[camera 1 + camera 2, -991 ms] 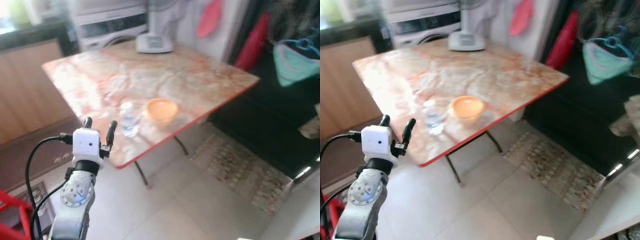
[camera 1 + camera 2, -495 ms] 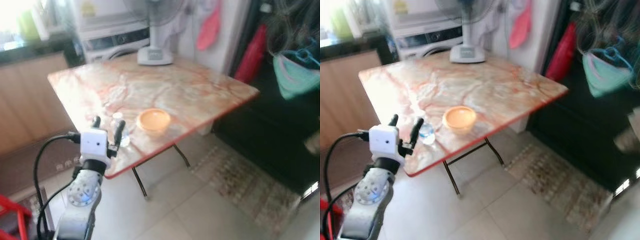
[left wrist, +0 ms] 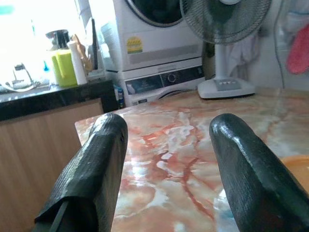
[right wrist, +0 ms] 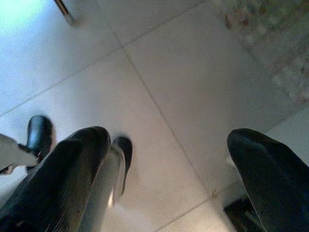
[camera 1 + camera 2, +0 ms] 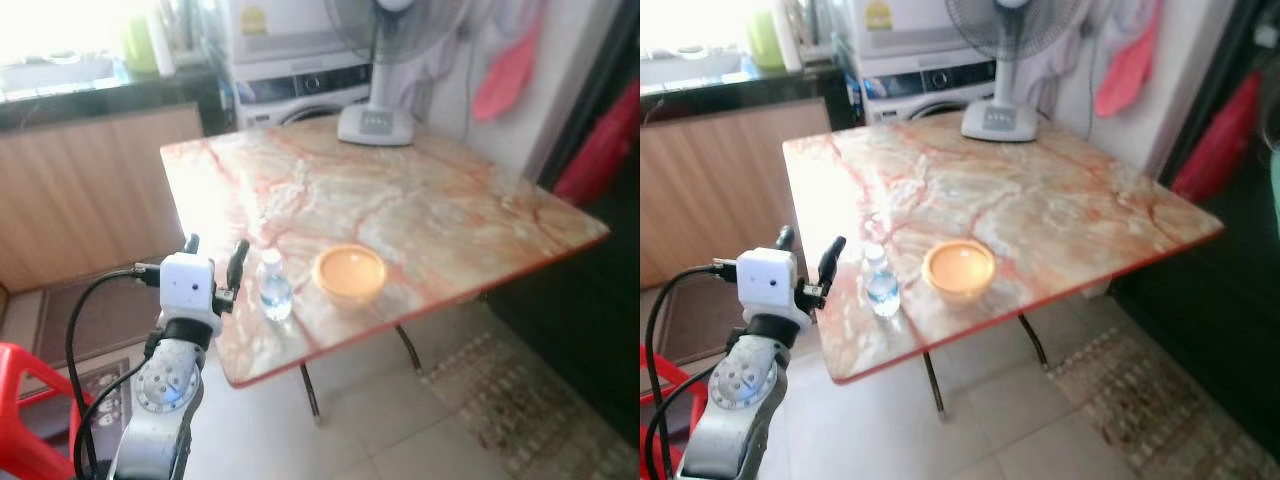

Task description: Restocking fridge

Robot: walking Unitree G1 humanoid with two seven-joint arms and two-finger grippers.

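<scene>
My two black fingers sit on a white wrist block with a silver arm. The folding table top is cream marble with orange-red veins and a red edge. On it stand a small clear plastic bottle with a blue label, a round orange bowl, and a white pedestal fan. The floor tiles are pale grey. A red plastic chair is at my left.

The table looked like glossy marble; the bottle was clear plastic, the cabinet matt wood, the floor smooth tile.
</scene>
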